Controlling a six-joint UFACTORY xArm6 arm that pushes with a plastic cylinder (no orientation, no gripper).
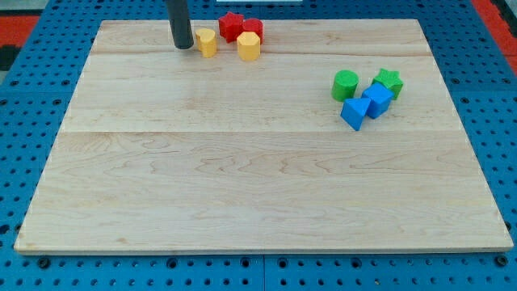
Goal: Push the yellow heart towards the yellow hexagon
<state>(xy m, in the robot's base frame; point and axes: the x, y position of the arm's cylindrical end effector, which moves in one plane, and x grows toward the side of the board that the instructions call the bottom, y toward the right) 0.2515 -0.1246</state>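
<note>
The yellow heart (207, 42) lies near the view's top edge of the wooden board (258, 162). The yellow hexagon (249, 46) sits a short way to its right, with a small gap between them. My tip (182, 45) stands just to the left of the yellow heart, close to it or touching it. The rod rises from there out of the view's top.
A red star (231, 26) and a red block (254, 28) sit just above the yellow hexagon. At the view's right are a green cylinder (345, 85), a green star (388, 82), a blue cube (376, 99) and a blue block (353, 113), clustered together.
</note>
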